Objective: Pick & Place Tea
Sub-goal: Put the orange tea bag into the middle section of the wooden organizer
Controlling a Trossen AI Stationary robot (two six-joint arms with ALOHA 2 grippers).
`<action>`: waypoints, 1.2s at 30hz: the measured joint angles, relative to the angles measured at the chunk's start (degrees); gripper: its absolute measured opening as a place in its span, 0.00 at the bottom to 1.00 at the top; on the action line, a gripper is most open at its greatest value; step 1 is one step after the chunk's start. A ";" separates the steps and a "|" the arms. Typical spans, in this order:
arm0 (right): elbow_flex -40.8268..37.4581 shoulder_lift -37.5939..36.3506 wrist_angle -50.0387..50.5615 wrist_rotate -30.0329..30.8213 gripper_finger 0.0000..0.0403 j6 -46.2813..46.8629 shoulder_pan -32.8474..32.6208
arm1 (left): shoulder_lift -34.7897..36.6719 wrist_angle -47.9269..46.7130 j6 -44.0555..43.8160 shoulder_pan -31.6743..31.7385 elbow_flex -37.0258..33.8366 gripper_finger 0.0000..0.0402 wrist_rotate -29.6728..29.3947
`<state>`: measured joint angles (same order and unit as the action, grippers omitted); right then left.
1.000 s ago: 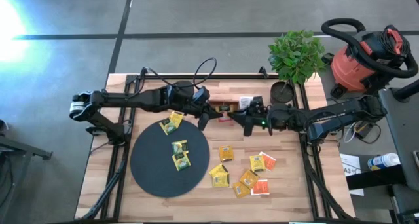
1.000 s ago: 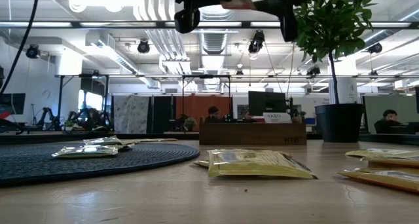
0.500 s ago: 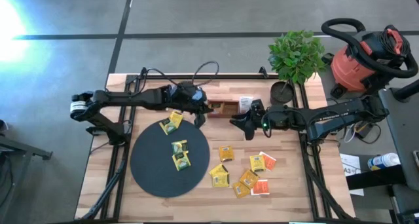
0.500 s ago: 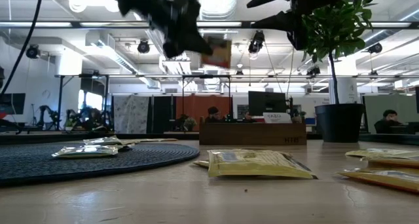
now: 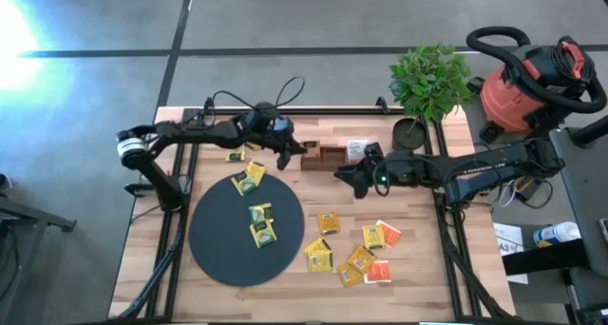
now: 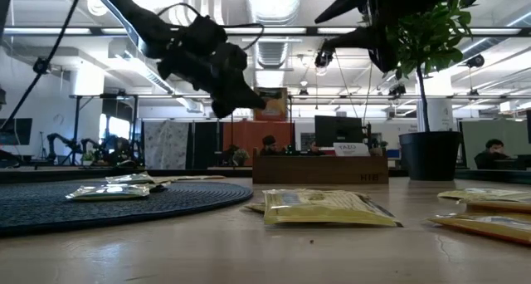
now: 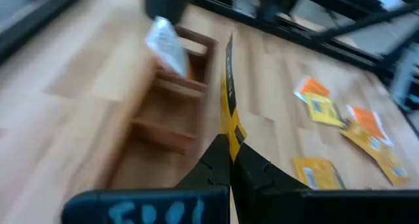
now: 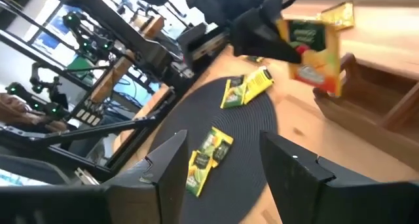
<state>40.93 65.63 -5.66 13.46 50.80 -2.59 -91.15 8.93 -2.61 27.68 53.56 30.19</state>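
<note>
My left gripper (image 5: 290,156) is shut on one yellow and orange-red tea sachet (image 8: 314,47), which hangs in the air just left of the brown wooden tray (image 5: 323,158). My right gripper (image 5: 342,178) stands open with nothing between its fingers, just to the tray's near right, pointing at the left gripper. A white sachet (image 7: 167,46) leans in the tray. Four yellow sachets (image 5: 260,224) lie flat on the black disc (image 5: 218,239). Several more sachets (image 5: 356,251) lie on the table to the disc's right. My left gripper pinches one edge of the sachet (image 7: 229,127) between its two fingers. The fingers come from the table's left, slanting a little downward. The sachet sticks out past the fingertips on edge, its flat faces upright, lifted clear of table and tray (image 6: 272,104).
A potted plant (image 5: 427,83) stands at the table's far right corner. A red shop vacuum (image 5: 532,83) sits on the floor beyond the right edge. One more sachet (image 5: 235,156) lies on the table left of my left gripper.
My right gripper has opened and let go of the sachet, which stays in my left gripper. The left gripper has carried it down and a little toward the table's far left, away from the right gripper, rolling as it went. The right gripper has sunk a little.
</note>
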 joint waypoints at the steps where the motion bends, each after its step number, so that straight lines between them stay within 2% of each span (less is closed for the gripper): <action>1: 0.00 0.00 0.35 -0.52 0.45 -0.01 0.34 | -0.31 -0.37 0.95 -0.41 0.37 0.00 1.09; 5: 0.00 0.02 1.65 -1.54 0.45 -3.27 1.54 | 0.22 -3.87 3.90 -2.65 1.54 0.00 4.10; 10: 0.00 0.07 2.89 -3.15 0.45 -7.97 4.46 | 2.60 -7.70 3.62 -7.44 2.55 0.00 5.09; 12: 0.00 0.07 2.74 -7.02 0.45 -9.99 6.61 | 3.17 -7.75 4.10 -10.00 2.51 0.00 3.92; 17: 3.08 1.16 8.15 -19.78 0.45 -19.85 12.49 | 1.66 -6.97 3.19 -13.69 4.72 0.00 -3.70; 23: 14.93 6.08 24.00 -29.30 0.45 -34.65 18.09 | -2.95 -8.44 1.00 -13.25 8.50 0.00 -8.28; 29: 29.74 17.22 43.06 -33.99 0.45 -46.88 21.42 | -7.21 -8.76 1.27 -13.17 12.26 0.00 -10.73; 36: 40.70 27.11 53.80 -37.56 0.41 -54.87 23.55 | -9.34 -9.00 2.75 -12.36 15.65 0.00 -14.18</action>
<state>81.63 92.73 48.14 -24.10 -4.07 20.95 -100.49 -0.07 0.14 15.31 69.22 16.01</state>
